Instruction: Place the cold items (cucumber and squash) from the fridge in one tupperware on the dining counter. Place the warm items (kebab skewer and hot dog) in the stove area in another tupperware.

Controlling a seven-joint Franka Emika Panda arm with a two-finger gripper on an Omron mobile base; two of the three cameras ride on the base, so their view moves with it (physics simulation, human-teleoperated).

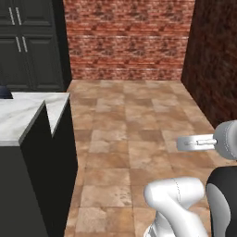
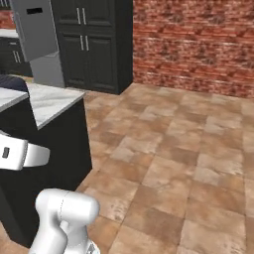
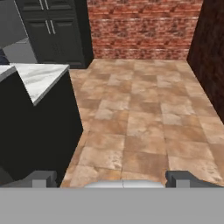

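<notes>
My gripper is open in the hand view, its two dark fingertips wide apart with nothing between them. It faces out over brown floor tiles. The cucumber, squash, kebab skewer, hot dog and tupperware are out of view. A white marble-topped counter with dark sides stands at the left, also seen as the counter and the counter. Behind it rises a tall grey fridge-like unit. My white arm rises at the lower right of the left base view.
Dark cabinets line the back left and a red brick wall closes the back. A darker brick wall runs along the right. A small dark blue rounded thing sits on the counter's far left. Open tiled floor lies ahead.
</notes>
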